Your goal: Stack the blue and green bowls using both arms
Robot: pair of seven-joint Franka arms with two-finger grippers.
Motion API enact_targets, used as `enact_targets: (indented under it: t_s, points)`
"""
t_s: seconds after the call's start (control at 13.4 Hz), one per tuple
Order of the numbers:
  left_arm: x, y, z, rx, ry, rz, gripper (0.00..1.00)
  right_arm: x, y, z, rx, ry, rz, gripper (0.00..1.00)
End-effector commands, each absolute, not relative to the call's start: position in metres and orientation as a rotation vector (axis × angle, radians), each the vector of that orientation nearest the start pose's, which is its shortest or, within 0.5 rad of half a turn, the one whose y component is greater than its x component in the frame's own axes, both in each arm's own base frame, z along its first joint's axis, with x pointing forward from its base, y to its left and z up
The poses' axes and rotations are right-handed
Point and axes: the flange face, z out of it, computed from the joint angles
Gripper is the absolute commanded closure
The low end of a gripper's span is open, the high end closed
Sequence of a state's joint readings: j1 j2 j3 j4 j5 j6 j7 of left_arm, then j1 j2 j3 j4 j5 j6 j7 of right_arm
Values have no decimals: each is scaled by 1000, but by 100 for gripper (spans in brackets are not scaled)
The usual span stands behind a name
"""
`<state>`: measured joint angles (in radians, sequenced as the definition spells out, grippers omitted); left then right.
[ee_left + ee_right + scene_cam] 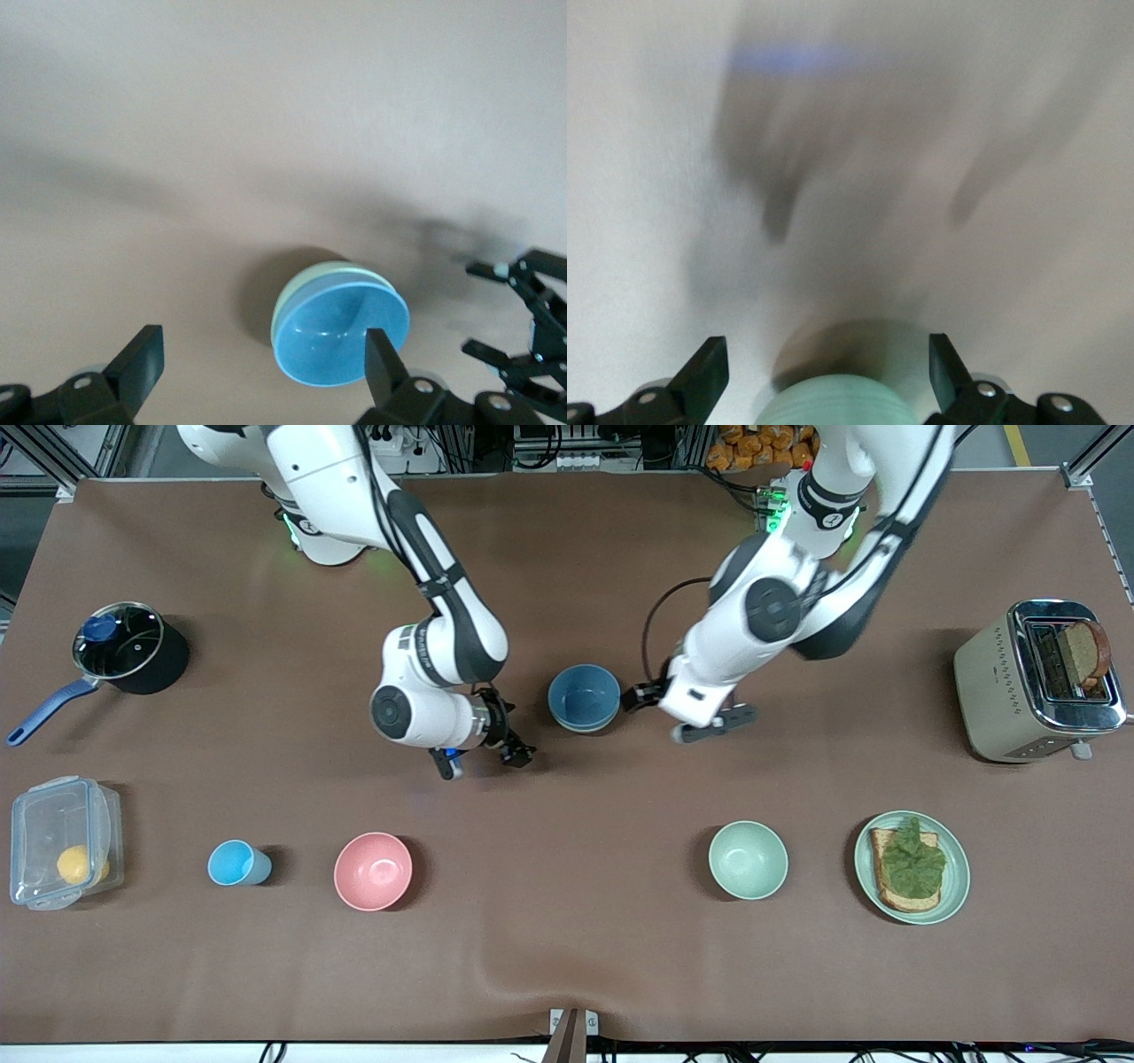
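The blue bowl [583,696] sits nested inside the green bowl [585,726] at the table's middle. In the left wrist view the blue bowl [341,335] shows with the green bowl's rim [285,301] around it. My left gripper [678,716] is open and empty beside the stack, toward the left arm's end; it also shows in its wrist view [263,345]. My right gripper [483,760] is open and empty beside the stack, toward the right arm's end. In the right wrist view it [826,347] stands over a blurred green bowl wall [833,403]; I cannot tell which bowl that is.
A paler mint bowl [748,859], a green plate [952,886] with toast, a pink bowl [373,871], a light-blue cup [235,863] and a lidded box [62,841] stand nearer the front camera. A pot [133,651] and a toaster [1032,682] stand at the table's ends.
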<state>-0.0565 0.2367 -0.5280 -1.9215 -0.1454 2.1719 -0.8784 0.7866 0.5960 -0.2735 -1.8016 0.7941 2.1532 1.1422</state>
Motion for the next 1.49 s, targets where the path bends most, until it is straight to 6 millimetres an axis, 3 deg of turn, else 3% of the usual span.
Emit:
enact_targets:
  t_s: [0.0, 0.15, 0.37, 0.52, 0.74, 1.12, 1.34, 1.41]
  points:
    - [520, -293, 451, -3210, -663, 134, 0, 541, 314, 245, -2554, 1489, 666, 0]
    - [530, -269, 493, -3147, -643, 99, 0, 549, 290, 266, -2624, 1478, 645, 0]
    - [531, -256, 553, -3122, -655, 94, 0, 570, 252, 307, -2743, 1403, 646, 0]
    - [545, -220, 585, -3134, -620, 69, 0, 586, 214, 330, -2780, 1307, 664, 0]
    - [549, -156, 608, -3161, -326, 35, 0, 605, 164, 357, -2837, 1153, 611, 0]
    - [550, -72, 632, -3150, -273, 5, 0, 629, 78, 403, -3000, 984, 446, 0]
    - [548, -62, 635, -3154, -239, 14, 0, 636, 10, 439, -2995, 816, 358, 0]
    - [548, -61, 634, -3152, -241, 18, 0, 637, -3, 450, -2986, 726, 329, 0]
